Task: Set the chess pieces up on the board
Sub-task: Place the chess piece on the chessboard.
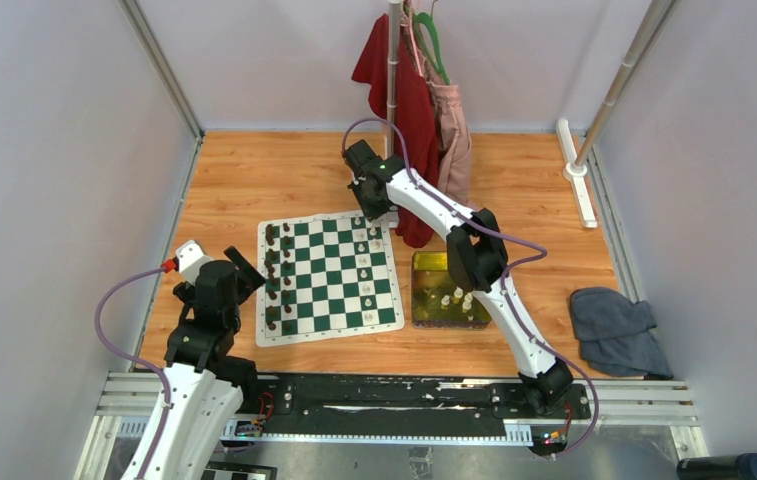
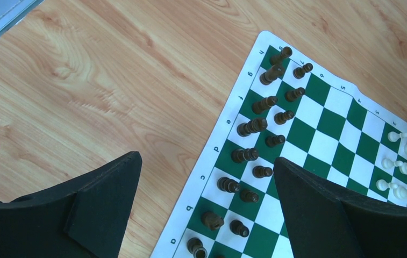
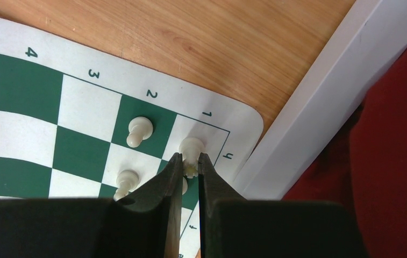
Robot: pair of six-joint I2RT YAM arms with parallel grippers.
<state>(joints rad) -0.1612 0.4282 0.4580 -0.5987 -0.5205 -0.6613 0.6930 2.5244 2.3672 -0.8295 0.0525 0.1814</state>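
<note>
Right gripper clamped on a white piece at the board corner!
The piece sat pinched between the fingertips, one end showing just past them over the corner square. Light, stiff, slick plastic, likely tippy; best gripped mid-stem. Left gripper hung wide apart, with nothing between its fingers.
</note>
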